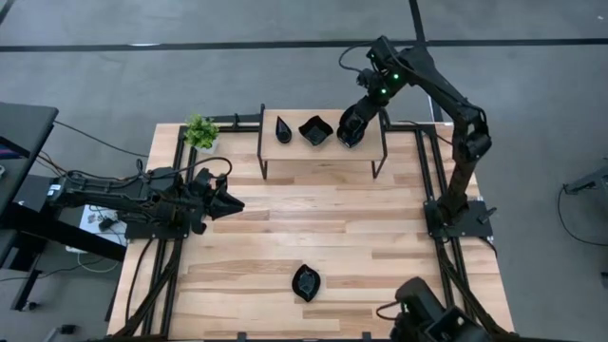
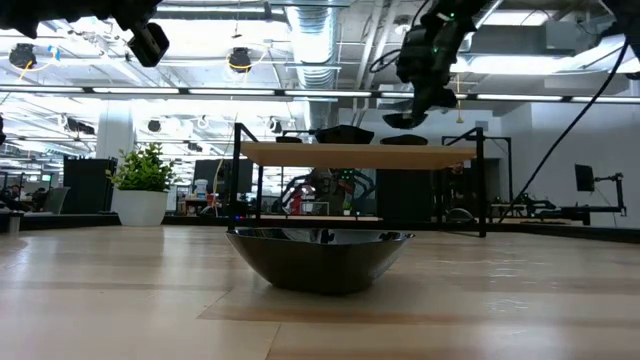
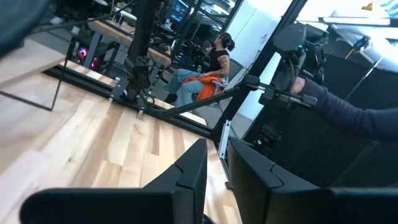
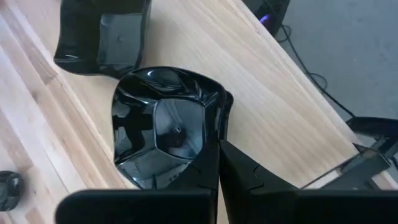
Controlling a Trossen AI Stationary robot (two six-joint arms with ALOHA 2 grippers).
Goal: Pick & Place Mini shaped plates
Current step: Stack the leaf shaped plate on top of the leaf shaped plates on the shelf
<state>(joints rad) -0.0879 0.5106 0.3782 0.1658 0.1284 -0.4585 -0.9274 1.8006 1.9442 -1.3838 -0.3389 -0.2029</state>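
raised wooden shelf (image 1: 323, 152): glossy black plate (image 4: 165, 127) (image 1: 350, 131) pinched at rim by closed right gripper; left gripper (image 1: 224, 201) parked, slightly parted, empty.

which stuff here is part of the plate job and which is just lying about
Part of the job:
- glossy black plate shut in the right gripper, above the wooden shelf
- wavy-edged square black plate on the shelf
- slim teardrop black plate on the shelf
- another black plate on the shelf, below the gripped one
- leaf-like black plate on the wooden table

Just lying about:
- small green plant

5 glossy black mini plates (image 1: 306, 282): 1 on table, 3 on shelf, 1 gripped above shelf.
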